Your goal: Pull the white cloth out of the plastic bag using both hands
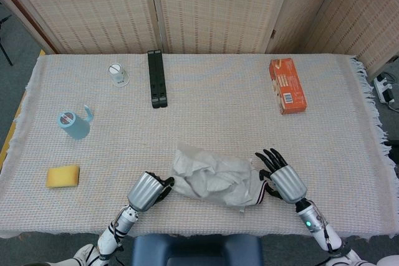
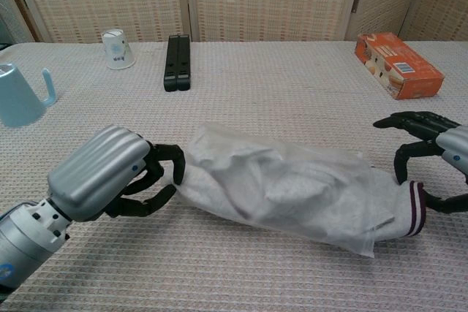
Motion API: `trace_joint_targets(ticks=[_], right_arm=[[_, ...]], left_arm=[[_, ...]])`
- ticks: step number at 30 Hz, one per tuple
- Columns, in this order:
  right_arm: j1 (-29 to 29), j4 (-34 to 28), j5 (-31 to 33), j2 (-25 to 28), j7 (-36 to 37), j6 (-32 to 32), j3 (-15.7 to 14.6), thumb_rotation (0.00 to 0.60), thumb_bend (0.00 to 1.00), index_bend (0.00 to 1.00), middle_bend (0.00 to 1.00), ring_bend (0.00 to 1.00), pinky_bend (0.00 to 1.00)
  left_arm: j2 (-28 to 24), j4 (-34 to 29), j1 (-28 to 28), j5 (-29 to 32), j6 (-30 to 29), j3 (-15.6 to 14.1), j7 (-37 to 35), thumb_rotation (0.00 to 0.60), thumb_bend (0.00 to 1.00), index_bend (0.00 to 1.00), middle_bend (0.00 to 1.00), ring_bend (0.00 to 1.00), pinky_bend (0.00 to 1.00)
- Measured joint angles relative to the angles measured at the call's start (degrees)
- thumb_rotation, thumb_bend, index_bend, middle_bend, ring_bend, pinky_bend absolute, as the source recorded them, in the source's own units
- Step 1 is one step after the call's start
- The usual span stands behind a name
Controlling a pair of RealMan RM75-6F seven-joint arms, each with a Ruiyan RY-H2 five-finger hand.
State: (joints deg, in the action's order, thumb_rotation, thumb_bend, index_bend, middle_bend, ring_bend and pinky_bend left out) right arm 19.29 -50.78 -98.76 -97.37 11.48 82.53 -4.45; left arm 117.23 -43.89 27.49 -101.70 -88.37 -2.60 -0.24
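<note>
A clear plastic bag (image 1: 209,177) (image 2: 278,188) lies stretched lengthwise near the table's front edge, with the white cloth crumpled inside it. My left hand (image 1: 144,192) (image 2: 110,177) grips the bag's left end with its fingers curled around the plastic. At the bag's right mouth, the white cloth's end (image 2: 404,211) (image 1: 257,187) sticks out, showing a dark striped hem. My right hand (image 1: 283,179) (image 2: 439,162) pinches that end between the thumb and a finger, the other fingers spread above it.
An orange box (image 1: 287,85) lies at the back right. A black bar (image 1: 157,79) and a white cup (image 1: 117,74) stand at the back left. A blue mug (image 1: 75,124) and a yellow sponge (image 1: 63,176) sit on the left of the woven tablecloth (image 1: 349,141).
</note>
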Motion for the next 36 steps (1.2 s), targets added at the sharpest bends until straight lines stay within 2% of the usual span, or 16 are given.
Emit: trace_joint_targets(ticks=[8, 20, 30, 31, 32, 33, 34, 35, 36], right_arm=[[-0.68, -0.88, 2.57, 4.08, 0.55, 0.75, 2.02, 0.6, 0.61, 0.7, 0.09, 0.0, 0.0], [-1.76, 0.39, 7.76, 8.32, 1.47, 0.63, 5.97, 0.6, 0.61, 0.7, 0.09, 0.0, 0.0], [-3.32, 2.6, 12.22, 10.54, 3.82, -0.02, 9.01, 0.6, 0.61, 0.69, 0.09, 0.0, 0.0], [-3.44, 2.55, 12.29, 10.67, 4.09, -0.05, 9.07, 0.6, 0.6, 0.64, 0.08, 0.0, 0.0], [-3.51, 2.36, 12.16, 10.8, 4.21, -0.09, 8.95, 0.6, 0.57, 0.51, 0.05, 0.0, 0.0], [-3.56, 2.08, 11.95, 10.97, 4.27, -0.14, 8.74, 0.6, 0.54, 0.41, 0.03, 0.0, 0.0], [-3.61, 1.65, 11.73, 11.2, 4.35, -0.21, 8.5, 0.6, 0.48, 0.24, 0.01, 0.0, 0.0], [-3.68, 0.88, 11.51, 11.58, 4.4, -0.33, 8.23, 0.6, 0.42, 0.11, 0.0, 0.0, 0.0], [-3.75, 0.1, 11.41, 11.95, 4.38, -0.44, 8.07, 0.6, 0.37, 0.04, 0.0, 0.0, 0.0]], left_arm=[[-0.98, 5.03, 0.27, 1.96, -0.29, 1.89, -2.11, 0.6, 0.52, 0.76, 1.0, 1.0, 1.0], [-4.26, 11.82, 1.11, 7.23, 0.0, 6.36, -4.74, 0.6, 0.52, 0.76, 1.0, 1.0, 1.0], [-6.15, 14.08, -2.45, 9.31, -0.07, 5.6, -7.35, 0.6, 0.52, 0.75, 1.0, 1.0, 1.0], [-6.18, 14.03, -2.64, 9.24, -0.24, 5.33, -7.49, 0.6, 0.51, 0.71, 1.0, 1.0, 1.0], [-6.22, 13.83, -2.75, 9.17, -0.32, 5.11, -7.65, 0.6, 0.5, 0.67, 1.0, 1.0, 1.0], [-6.34, 13.29, -2.86, 9.07, -0.17, 4.83, -7.71, 0.6, 0.46, 0.54, 1.0, 1.0, 1.0], [-6.51, 12.67, -2.92, 8.96, -0.01, 4.62, -7.65, 0.6, 0.41, 0.42, 1.0, 1.0, 1.0], [-6.75, 11.85, -2.96, 8.84, 0.09, 4.41, -7.47, 0.6, 0.37, 0.34, 1.0, 1.0, 1.0], [-7.18, 10.44, -2.99, 8.67, 0.23, 4.15, -7.06, 0.6, 0.3, 0.23, 0.99, 1.0, 1.0]])
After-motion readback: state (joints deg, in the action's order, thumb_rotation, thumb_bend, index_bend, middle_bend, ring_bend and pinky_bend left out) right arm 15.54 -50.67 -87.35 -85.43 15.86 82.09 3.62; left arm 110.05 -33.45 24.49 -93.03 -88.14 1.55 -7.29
